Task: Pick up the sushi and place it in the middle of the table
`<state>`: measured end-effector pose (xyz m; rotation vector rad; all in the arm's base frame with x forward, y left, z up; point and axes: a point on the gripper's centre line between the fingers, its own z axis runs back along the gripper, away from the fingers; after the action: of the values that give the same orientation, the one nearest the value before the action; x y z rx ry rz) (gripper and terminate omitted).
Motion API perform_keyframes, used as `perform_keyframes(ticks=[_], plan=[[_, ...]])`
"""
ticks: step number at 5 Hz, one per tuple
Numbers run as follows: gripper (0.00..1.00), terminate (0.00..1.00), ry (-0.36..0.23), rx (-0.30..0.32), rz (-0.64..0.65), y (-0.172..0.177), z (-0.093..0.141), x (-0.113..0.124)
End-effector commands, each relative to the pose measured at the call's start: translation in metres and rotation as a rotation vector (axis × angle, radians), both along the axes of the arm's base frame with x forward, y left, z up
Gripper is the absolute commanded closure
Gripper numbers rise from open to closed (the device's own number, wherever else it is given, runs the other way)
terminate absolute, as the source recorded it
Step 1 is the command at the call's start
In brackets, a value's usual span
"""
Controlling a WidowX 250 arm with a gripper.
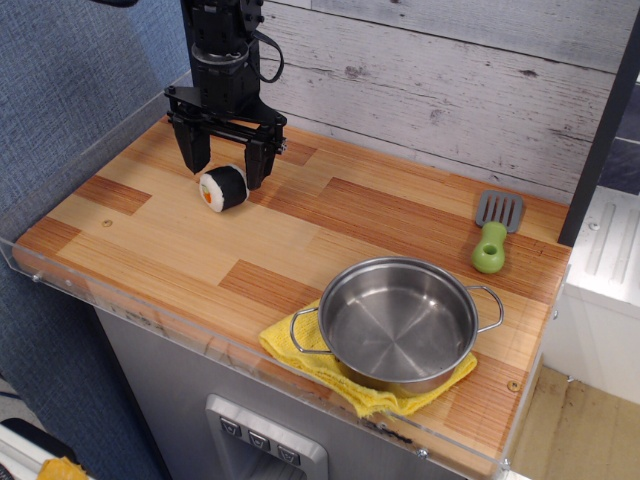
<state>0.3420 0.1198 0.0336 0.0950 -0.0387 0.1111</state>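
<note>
The sushi (223,187) is a small maki roll with a black wrap, white rice face and orange-green centre. It lies on its side on the wooden table (300,250) near the far left. My black gripper (226,165) hangs just above and behind it, open, with one finger (194,150) to the left of the roll and the other (256,162) to its right. The fingers straddle the roll without closing on it.
A steel pot (398,322) sits on a yellow cloth (300,352) at the front right. A green-handled grey spatula (494,232) lies at the back right. A clear acrylic rim (120,305) edges the table's front. A plank wall stands behind.
</note>
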Motion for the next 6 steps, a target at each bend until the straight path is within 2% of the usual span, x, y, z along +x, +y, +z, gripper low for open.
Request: perform_keyframes(ticks=[1,2,3,4,5,6], plan=[[0.0,0.0,0.0,0.0,0.0,0.0,0.0,0.0],[0.0,0.0,-0.01,-0.037,-0.007,-0.016,0.0,-0.003],[0.0,0.0,-0.018,-0.05,-0.046,-0.036,0.002,-0.006],[0.0,0.0,-0.044,-0.055,-0.05,-0.051,0.017,-0.015],[0.0,0.0,-0.061,-0.073,-0.002,-0.04,0.025,-0.021],[0.0,0.0,-0.084,-0.063,0.003,-0.035,0.032,-0.029]])
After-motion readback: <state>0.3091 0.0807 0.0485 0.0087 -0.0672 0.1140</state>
